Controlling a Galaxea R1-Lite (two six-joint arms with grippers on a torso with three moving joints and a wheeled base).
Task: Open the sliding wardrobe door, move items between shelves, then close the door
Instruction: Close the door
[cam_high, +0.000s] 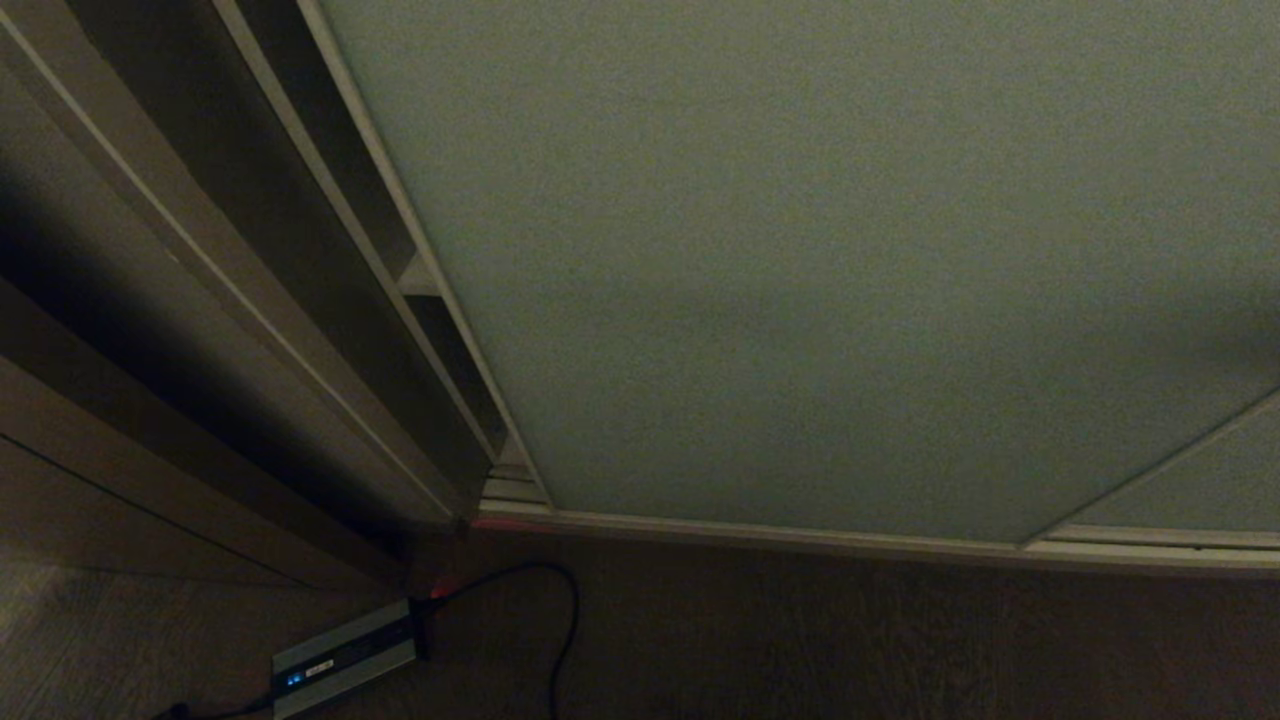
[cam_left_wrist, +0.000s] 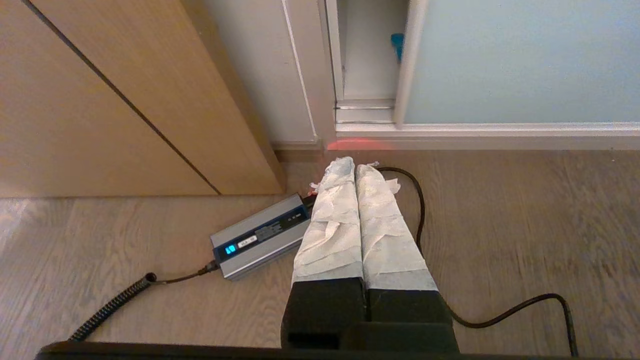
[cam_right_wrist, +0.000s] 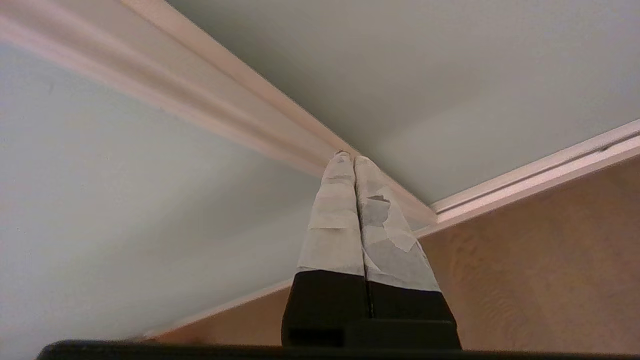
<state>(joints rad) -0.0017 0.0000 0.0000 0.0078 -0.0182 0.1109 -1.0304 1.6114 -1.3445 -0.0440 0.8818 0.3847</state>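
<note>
While the pinched-shut, empty left claw hovers and the right one, also shut and empty, is against the door's frame, the sliding wardrobe door (cam_high: 800, 250) leaves a narrow gap.

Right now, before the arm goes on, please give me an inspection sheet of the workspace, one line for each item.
Surface: wooden floor, nothing spilled seen.
Job's things: sliding wardrobe door almost shut, a narrow gap at its left edge; a teal-blue item shows in the gap; shelf edge visible in the gap.
Clutter: grey charger box on the floor, its small display lit blue.
Grippers: left end effector shut, empty, above the floor; right end effector shut, empty, tips at a pale door frame.
Cables: black cable looping on the floor; coiled cord from the charger.
Surroundings: brown wooden casing to the left.
</note>
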